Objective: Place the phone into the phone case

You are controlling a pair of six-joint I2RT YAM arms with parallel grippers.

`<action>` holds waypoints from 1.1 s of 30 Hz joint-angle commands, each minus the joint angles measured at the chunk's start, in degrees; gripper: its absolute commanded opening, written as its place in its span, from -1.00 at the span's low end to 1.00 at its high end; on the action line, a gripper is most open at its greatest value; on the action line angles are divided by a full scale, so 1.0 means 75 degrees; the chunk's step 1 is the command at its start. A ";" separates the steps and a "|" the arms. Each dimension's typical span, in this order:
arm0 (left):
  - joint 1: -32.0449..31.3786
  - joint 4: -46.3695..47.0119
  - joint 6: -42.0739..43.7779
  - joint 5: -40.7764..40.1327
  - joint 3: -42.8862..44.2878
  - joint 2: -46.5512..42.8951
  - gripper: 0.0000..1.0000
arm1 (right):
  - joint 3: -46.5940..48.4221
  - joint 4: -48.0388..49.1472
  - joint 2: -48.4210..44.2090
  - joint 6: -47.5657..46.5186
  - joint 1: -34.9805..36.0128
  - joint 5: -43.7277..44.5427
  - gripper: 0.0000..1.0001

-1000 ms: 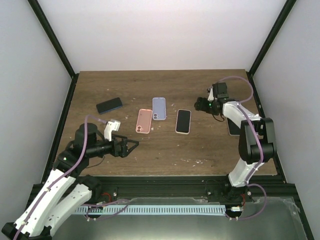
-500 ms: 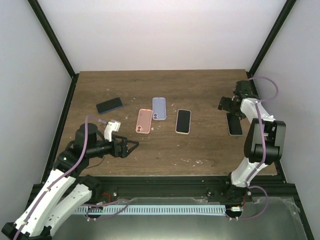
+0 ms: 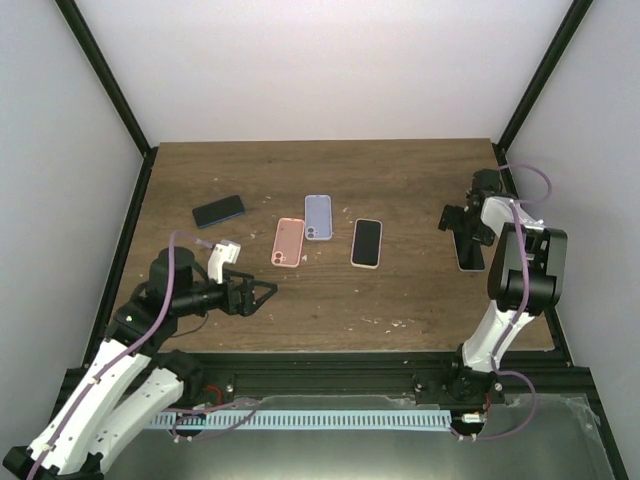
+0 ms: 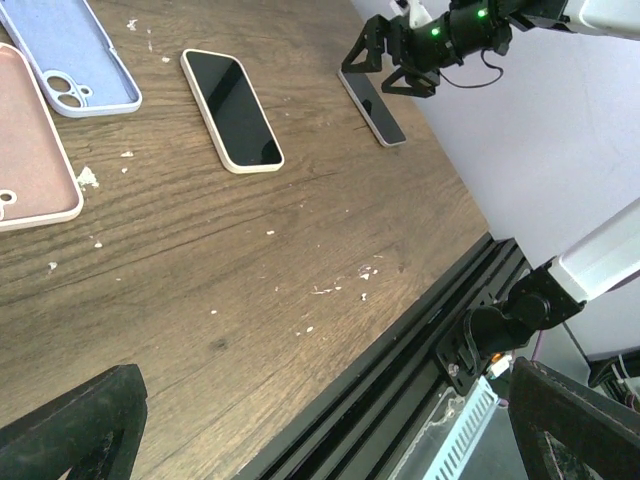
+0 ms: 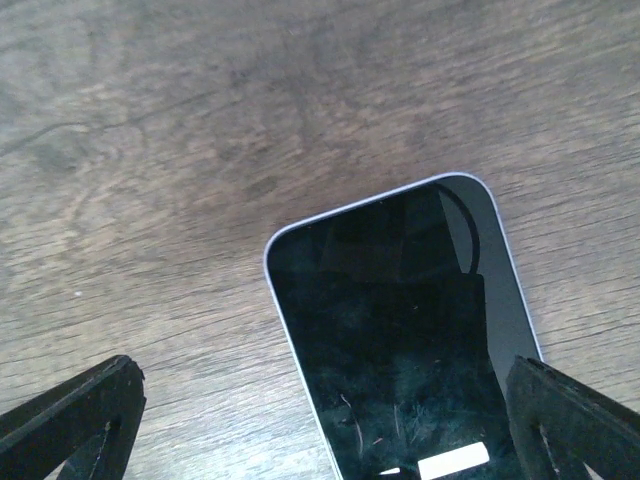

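Note:
A dark phone with a lilac rim [image 3: 470,257] lies flat near the table's right edge. My right gripper [image 3: 462,221] is open and hovers over its far end. In the right wrist view the phone [image 5: 400,340] sits between the open right gripper's [image 5: 320,430] fingers, untouched. A lilac case [image 3: 318,217] and a pink case [image 3: 288,242] lie open side up mid-table, with a white-rimmed phone [image 3: 367,243] to their right. My left gripper [image 3: 265,293] is open and empty, high over the near left of the table. The left wrist view shows the white-rimmed phone [image 4: 232,108] and the lilac case [image 4: 70,55].
A dark phone with a blue rim [image 3: 219,211] lies at the far left. Black frame posts stand at the table's corners, and the black rail [image 4: 420,330] runs along the near edge. White crumbs speckle the wood near the front.
My right arm has swung closer to the table's right edge and now sits over the lilac-rimmed phone. The left arm has not moved.

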 commanded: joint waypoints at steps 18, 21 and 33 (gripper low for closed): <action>0.0005 0.0104 0.0137 0.0142 -0.0047 -0.0371 1.00 | -0.0139 0.0091 0.0595 -0.0173 -0.0129 0.0738 1.00; 0.0006 0.0104 0.0149 0.0140 -0.0046 -0.0385 1.00 | -0.0128 -0.0015 0.0598 -0.0133 -0.0128 0.0389 1.00; 0.0007 0.0107 0.0137 0.0131 -0.0052 -0.0422 1.00 | -0.0267 -0.0355 -0.0146 -0.0021 -0.0129 -0.0284 1.00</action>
